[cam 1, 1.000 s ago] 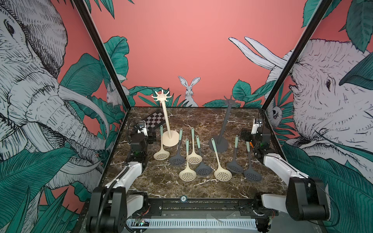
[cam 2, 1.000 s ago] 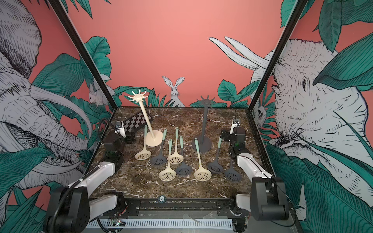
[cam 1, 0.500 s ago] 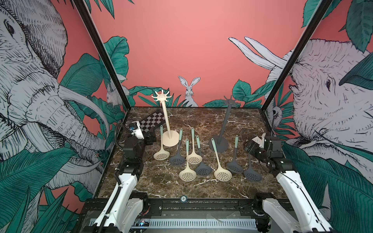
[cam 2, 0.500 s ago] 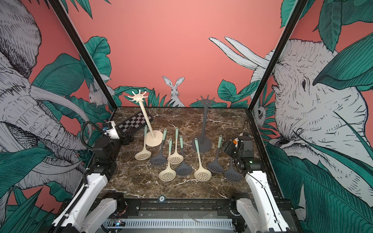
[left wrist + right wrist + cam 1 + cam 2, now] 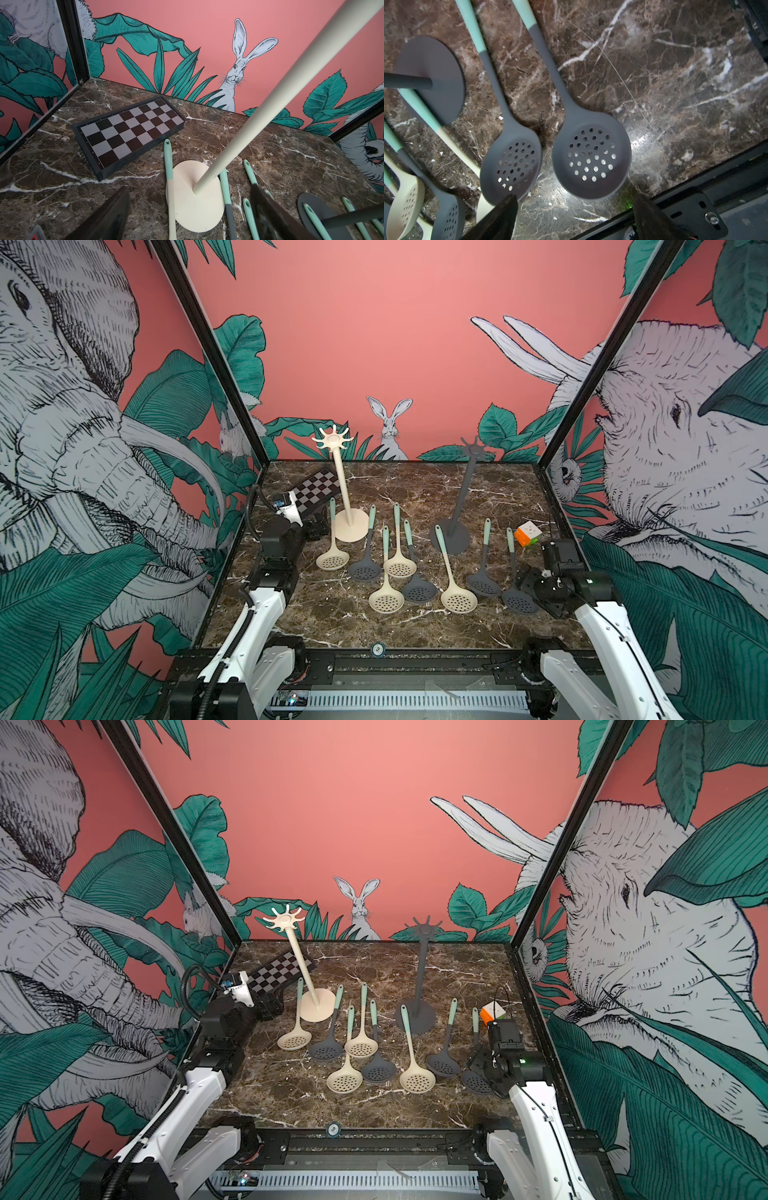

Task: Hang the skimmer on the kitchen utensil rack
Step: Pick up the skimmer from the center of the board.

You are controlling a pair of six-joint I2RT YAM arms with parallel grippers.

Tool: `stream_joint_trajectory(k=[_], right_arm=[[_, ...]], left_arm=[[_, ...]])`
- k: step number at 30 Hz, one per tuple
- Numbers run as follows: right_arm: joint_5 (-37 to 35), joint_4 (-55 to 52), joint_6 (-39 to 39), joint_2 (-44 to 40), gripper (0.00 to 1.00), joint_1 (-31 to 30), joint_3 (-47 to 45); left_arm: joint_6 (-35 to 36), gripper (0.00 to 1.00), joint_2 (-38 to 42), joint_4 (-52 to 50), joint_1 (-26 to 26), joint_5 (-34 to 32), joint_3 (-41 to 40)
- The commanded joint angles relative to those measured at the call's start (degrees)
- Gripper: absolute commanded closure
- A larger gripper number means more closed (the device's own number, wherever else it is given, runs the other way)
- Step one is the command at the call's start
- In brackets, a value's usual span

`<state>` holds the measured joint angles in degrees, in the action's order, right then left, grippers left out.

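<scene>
Skimmers (image 5: 386, 599), eight of them, lie flat on the marble table (image 5: 415, 485) in both top views, spread before the cream rack (image 5: 341, 489) and the gray rack (image 5: 463, 497); none is hung. My right pincer (image 5: 524, 577) sits just beside the outermost gray skimmer (image 5: 519, 601). My left pincer (image 5: 311, 529) is near the cream rack's base and the chessboard (image 5: 318, 491). A Rubik's cube (image 5: 528, 533) rests just beyond my right pincer.

Left wrist view: my fingers (image 5: 116, 207) stand wide apart with nothing between them.

Right wrist view: jaws parted and empty, with the outermost gray skimmer's bowl (image 5: 591, 158) just past the tips.
</scene>
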<state>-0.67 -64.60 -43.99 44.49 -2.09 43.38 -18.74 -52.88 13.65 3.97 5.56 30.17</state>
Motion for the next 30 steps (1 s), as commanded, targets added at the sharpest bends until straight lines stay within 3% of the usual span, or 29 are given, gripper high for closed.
stream_joint_trajectory(k=[1, 17, 30], right_arm=[[-0.9, -4.4, -3.2, 0.9, 0.16, 0.2, -1.3], [-1.0, -1.1, -11.1, 5.3, 0.27, 0.2, -6.9], [-5.4, 9.2, -16.0, 3.3, 0.51, 0.2, -13.0]], left_arm=[[-0.9, 0.09, 0.2, 2.4, 0.0, 1.3, 0.6], [-0.2, 0.08, -6.3, 4.4, 0.0, 1.1, 2.9], [-1.5, 0.08, -8.4, 5.0, 0.0, 1.0, 4.1]])
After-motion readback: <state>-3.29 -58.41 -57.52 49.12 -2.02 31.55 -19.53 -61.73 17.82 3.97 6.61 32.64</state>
